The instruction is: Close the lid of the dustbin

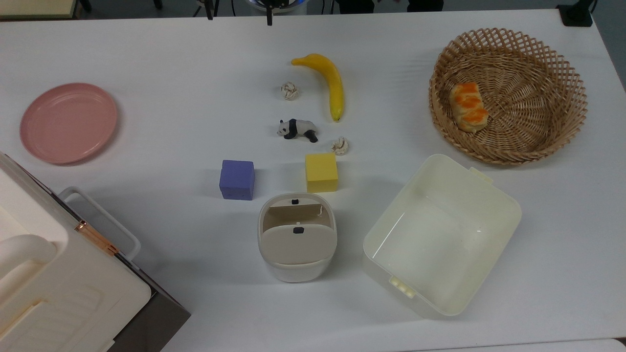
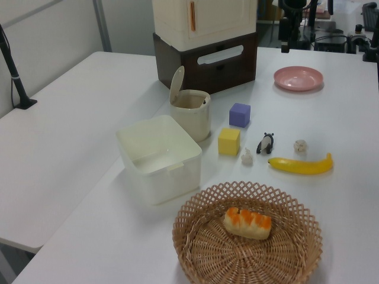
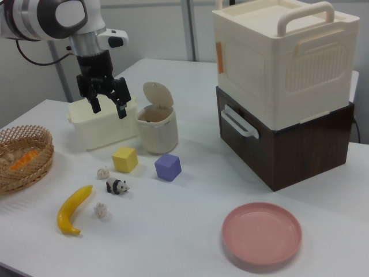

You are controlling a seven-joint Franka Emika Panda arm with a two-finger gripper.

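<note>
The bin (image 3: 157,130) stands on the counter (image 3: 190,190) at centre frame in the right view, its lid (image 3: 158,94) raised upright at the back. The tool (image 3: 108,106), upper left of centre, hangs with fingers spread wide and holds nothing. A sideways push could tip the light bin or slip off the lid. The top view shows the lid's (image 1: 297,241) black button (image 1: 297,230).

Bright, even overhead light, soft shadows, faint glare on the white table (image 1: 186,63).
</note>
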